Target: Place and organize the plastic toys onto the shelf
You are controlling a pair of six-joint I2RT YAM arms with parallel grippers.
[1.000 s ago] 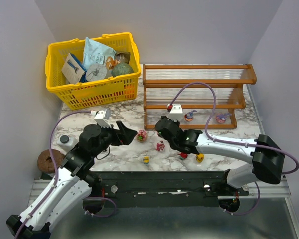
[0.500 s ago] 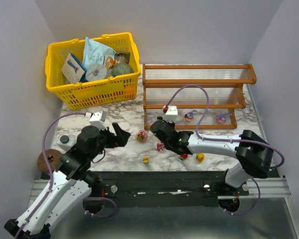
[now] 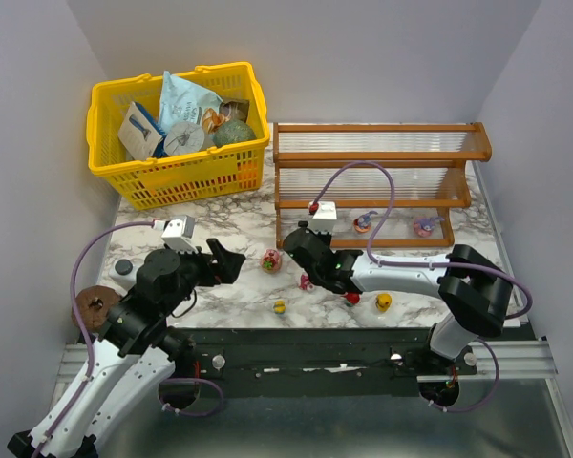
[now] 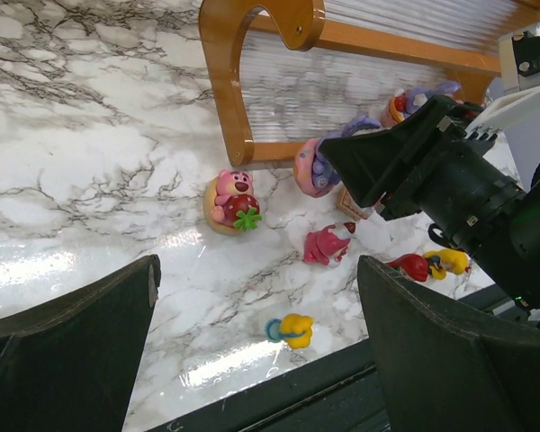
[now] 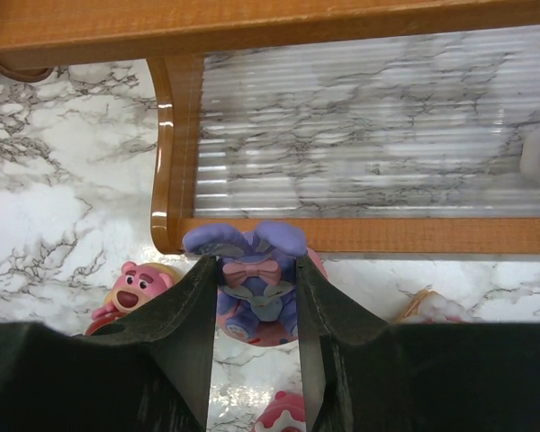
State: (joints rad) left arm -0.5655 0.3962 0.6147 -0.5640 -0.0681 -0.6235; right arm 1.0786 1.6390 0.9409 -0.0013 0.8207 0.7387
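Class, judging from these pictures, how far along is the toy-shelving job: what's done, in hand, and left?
Done: two toys stand on the shelf's lowest tier. In hand: the right hand grips a purple bunny. Left: at least five toys, including the pink bear, lie on the table; the left hand is open, empty.

No lettering anywhere is clear enough to read.
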